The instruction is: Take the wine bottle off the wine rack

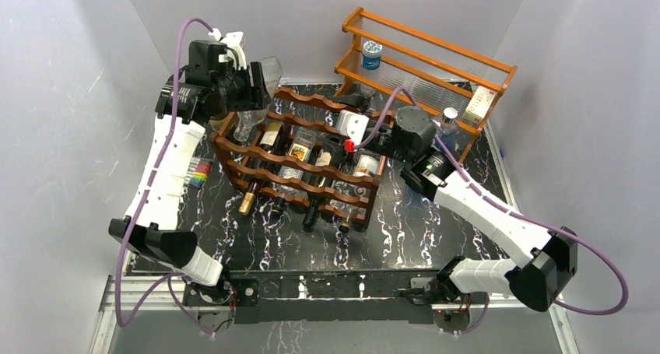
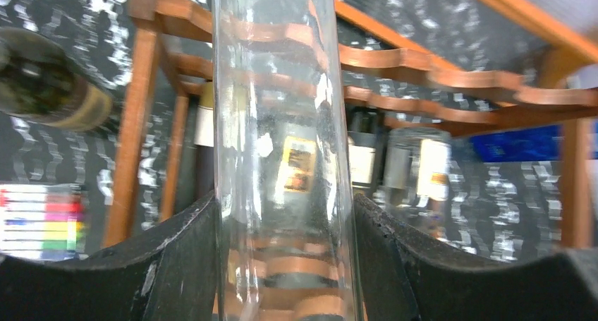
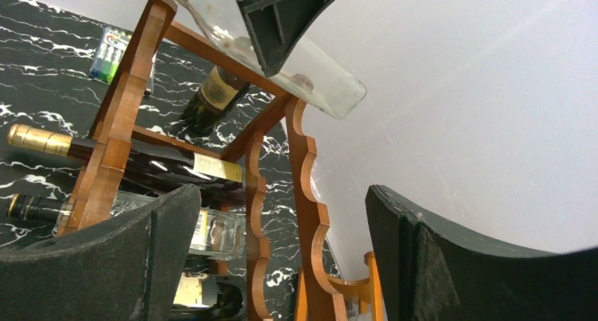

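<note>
Left claw [image 2: 285,264]: pinching the clear bottle [image 2: 282,159], one black finger [image 2: 176,264] pressing on each side of the glass.
Clear bottle: hanging in the left claw over the rack's [image 1: 307,103] 10 o'clock corner in the top view, tilted, with its wide base pointing toward 1 o'clock and its narrow end pointing down toward 7 o'clock among the corner rails.
Contact with rack: in the right wrist view the base is showing just past the top of a corner post; I cannot tell whether glass and wood are touching.
Right claw [image 3: 278,264]: spread wide and gripping nothing, hovering at the rack's 2 o'clock side, facing across the rack toward the left claw.
Rack: standing mid-table, dark wood with wavy rails, with several other bottles lying in its slots.
Gold-foil bottle [image 1: 247,202]: lying in a front slot, neck poking out toward 7 o'clock.
Markers [image 1: 200,171]: a clear pack lying on the table [image 1: 436,229], just beside the rack at its 9 o'clock.
Shelf [image 1: 424,58]: orange wood, standing at the rack's 1 o'clock, against the back wall.
Jar [image 1: 372,56]: blue-bodied, sitting on the shelf's upper level.
</note>
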